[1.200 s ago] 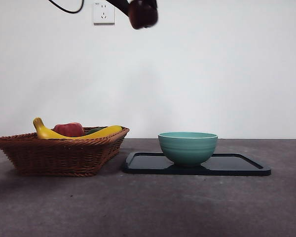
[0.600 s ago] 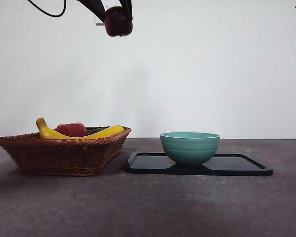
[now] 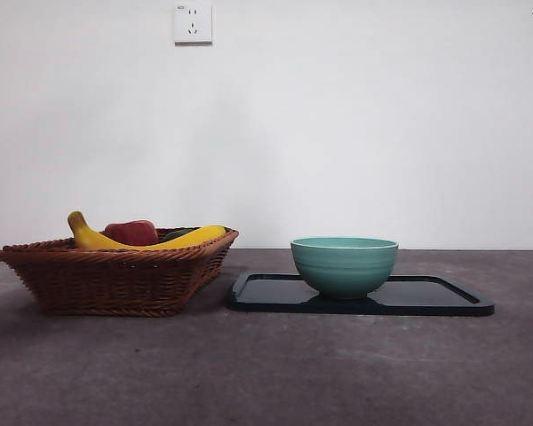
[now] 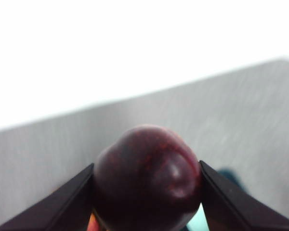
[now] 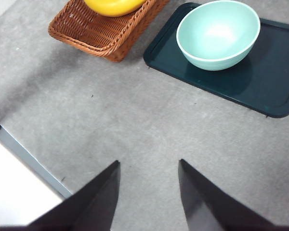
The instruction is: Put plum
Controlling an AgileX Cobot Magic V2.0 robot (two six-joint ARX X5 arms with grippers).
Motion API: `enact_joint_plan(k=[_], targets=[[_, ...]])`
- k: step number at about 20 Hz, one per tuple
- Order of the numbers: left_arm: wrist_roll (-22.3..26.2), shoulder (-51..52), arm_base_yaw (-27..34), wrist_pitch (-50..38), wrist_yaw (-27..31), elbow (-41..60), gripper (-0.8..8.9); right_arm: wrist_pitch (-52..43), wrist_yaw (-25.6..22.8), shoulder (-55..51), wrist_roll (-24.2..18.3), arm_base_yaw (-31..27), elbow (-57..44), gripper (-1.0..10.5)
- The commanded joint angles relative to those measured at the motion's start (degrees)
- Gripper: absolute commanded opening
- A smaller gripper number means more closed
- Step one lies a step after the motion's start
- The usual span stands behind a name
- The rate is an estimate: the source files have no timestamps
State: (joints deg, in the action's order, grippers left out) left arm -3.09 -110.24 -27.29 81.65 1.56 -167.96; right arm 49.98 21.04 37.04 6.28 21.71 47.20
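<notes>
Left gripper (image 4: 147,192): jaws clamped on the plum (image 4: 147,178), held above the grey table (image 4: 241,130), out of the front view. Right gripper (image 5: 148,166): jaws spread, nothing between them, held above bare table near the front edge. On the grey tabletop (image 3: 266,373), a wicker basket (image 3: 115,275) is seen at left, a teal bowl (image 3: 344,264) on a dark tray (image 3: 444,297) at right. A white wall with a socket (image 3: 193,23) is noted behind.
</notes>
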Motion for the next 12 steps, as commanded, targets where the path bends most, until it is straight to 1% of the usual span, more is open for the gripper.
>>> enact_joint_plan(k=[1, 4, 6, 7, 9, 12], targets=[[-0.61, 3.65, -1.27, 3.58, 0.15, -1.99, 2.13, -0.68, 0.13, 0.22, -1.16, 0.28, 0.42, 1.9], [-0.76, 11.08, -1.62, 3.58, 0.15, -1.49, 2.13, -0.61, 0.13, 0.22, -1.14, 0.28, 0.42, 1.9], [-1.03, 17.20, -1.62, 3.58, 0.24, 2.54, 2.14, -0.61, 0.13, 0.22, -1.16, 0.28, 0.42, 1.9], [-1.31, 21.00, -1.62, 3.58, 0.44, 6.99, 2.14, -0.63, 0.13, 0.22, -1.16, 0.28, 0.42, 1.9], [-2.36, 29.53, -1.62, 3.58, 3.52, 19.21, 2.17, -0.70, 0.07, 0.24, -1.20, 0.28, 0.42, 1.9], [-4.96, 41.38, -1.62, 3.56, 4.09, 39.30, 2.18, -1.09, -0.04, 0.24, -1.20, 0.28, 0.42, 1.9]])
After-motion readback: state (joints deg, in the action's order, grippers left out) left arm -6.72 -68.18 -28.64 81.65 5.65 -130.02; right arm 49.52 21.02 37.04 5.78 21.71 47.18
